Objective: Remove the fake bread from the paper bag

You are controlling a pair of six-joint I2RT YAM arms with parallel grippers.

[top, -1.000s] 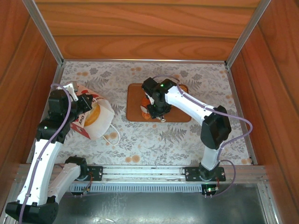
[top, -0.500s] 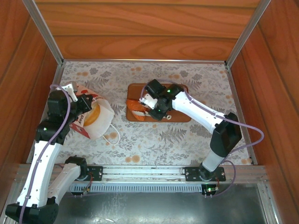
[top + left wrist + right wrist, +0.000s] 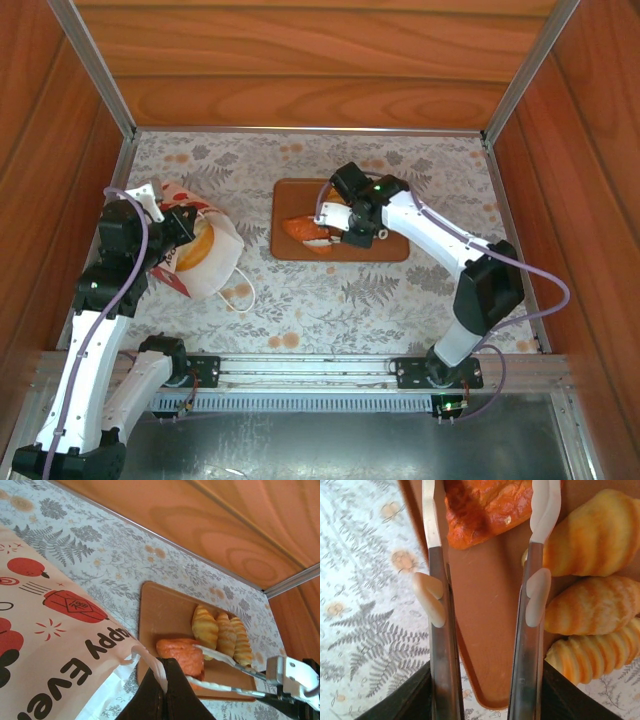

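4 pieces of fake bread on the brown tray (image 3: 160, 610), mid-table (image 3: 400, 300): 3 ridged golden croissants (image 3: 592, 610) side by side, 1 reddish pastry (image 3: 177, 655) just beside them, toward the tray's left end. Right gripper (image 3: 487, 500): jaws half spread over the reddish pastry as it rests on the tray. 1 golden bun (image 3: 200, 245) in the mouth of the paper bag (image 3: 222, 268), which lies on its side at table left. Left gripper (image 3: 167, 672): jaws pressed together on the bag's rim.
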